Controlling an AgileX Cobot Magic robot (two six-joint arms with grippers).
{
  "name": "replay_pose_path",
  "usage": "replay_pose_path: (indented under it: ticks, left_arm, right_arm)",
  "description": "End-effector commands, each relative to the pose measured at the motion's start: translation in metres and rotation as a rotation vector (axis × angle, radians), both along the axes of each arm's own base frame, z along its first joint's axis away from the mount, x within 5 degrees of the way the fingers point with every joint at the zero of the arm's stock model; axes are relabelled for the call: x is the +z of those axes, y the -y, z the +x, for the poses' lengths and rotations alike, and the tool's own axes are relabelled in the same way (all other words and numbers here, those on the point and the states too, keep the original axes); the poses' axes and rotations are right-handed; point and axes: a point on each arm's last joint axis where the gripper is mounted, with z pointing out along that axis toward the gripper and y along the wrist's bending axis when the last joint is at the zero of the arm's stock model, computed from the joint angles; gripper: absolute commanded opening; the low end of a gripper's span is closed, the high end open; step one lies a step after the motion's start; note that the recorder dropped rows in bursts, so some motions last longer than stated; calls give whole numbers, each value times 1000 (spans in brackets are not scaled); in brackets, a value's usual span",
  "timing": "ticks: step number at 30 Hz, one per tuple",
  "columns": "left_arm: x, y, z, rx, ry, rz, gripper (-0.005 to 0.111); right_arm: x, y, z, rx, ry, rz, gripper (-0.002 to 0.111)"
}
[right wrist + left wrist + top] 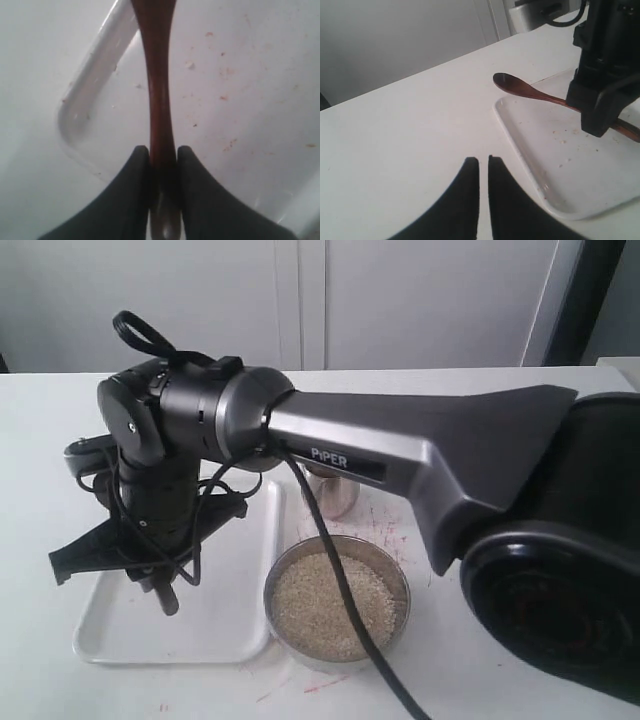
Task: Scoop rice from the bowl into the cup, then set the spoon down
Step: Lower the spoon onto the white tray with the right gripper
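— How is the spoon (160,85) held?

— Its slim handle is pinched between the fingers of the right gripper (163,154), partway along, with some handle left behind the grip. The round end is carried past the rim of the white tray (555,165), out over the table (420,125). Whether the rim is touched cannot be told.

— And the other tool?

— The left gripper (483,161) is drawn almost together on nothing, above bare table just beside the tray.

— What is called for, then?

— A handling of the spoon at the tray is judged to be in hand; whether lifting or laying down cannot be settled. Either way, the handle should be held level and moved straight up or down, so that the round end is not caught on the rim.

— Where is the rest?

— The rice (310,612) is heaped in the bowl (388,558), just beside the tray. The cup (338,498) is half hidden beyond, under the arm; its contents cannot be seen.
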Motion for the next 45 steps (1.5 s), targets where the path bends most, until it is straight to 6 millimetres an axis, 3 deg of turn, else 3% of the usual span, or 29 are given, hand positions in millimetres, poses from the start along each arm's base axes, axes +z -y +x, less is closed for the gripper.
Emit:
replay_pose_path:
  ticks: [1,41,45]
  left_arm:
    - [1,0,0,-3,8,-4,14]
    - [1,0,0,-3,8,-4,14]
    - [1,0,0,-3,8,-4,14]
  right_arm:
    - [-6,0,2,-5,-7,-18,0]
    - [-18,9,5,0,4,-140,0]
    - [-26,10,7,-3,-11,-156,0]
